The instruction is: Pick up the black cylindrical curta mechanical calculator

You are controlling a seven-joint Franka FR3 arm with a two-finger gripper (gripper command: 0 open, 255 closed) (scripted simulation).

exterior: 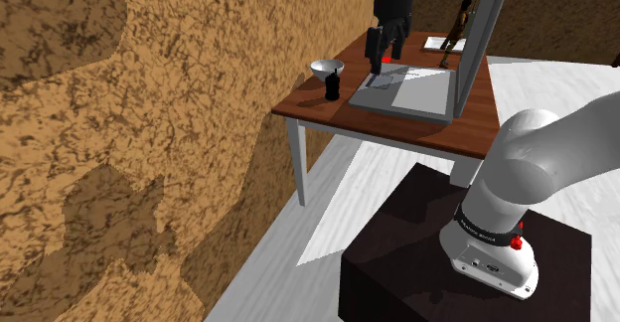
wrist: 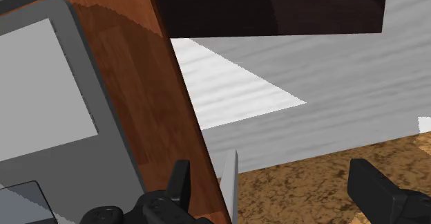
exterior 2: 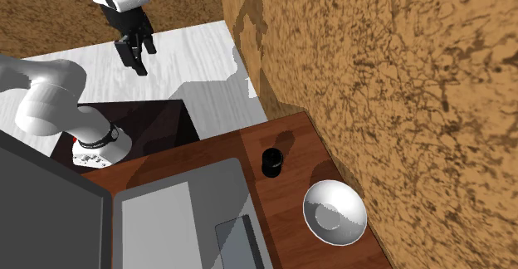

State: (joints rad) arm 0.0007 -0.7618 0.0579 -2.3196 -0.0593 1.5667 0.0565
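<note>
The black cylindrical calculator (exterior: 333, 86) stands upright on the brown wooden table (exterior: 318, 106) near its wall-side edge, beside a white bowl (exterior: 327, 68). In the second exterior view the calculator (exterior 2: 271, 162) sits between the bowl (exterior 2: 334, 213) and the grey laptop (exterior 2: 178, 217). My gripper (exterior: 384, 54) hangs high by the table's near edge, short of the laptop, to the shoulder view's right of the calculator and apart from it. In the wrist view my gripper (wrist: 275, 188) is open, its fingers (wrist: 181, 181) wide apart with nothing between them, over the table's edge (wrist: 173, 126).
An open grey laptop (exterior: 412, 91) takes up most of the table, its screen (exterior: 475, 42) upright. A brown figurine (exterior: 457, 27) and a flat book (exterior: 435, 44) lie at the far end. A mottled brown wall (exterior: 149, 121) runs along the table. My dark stand (exterior: 447, 260) is on the pale floor.
</note>
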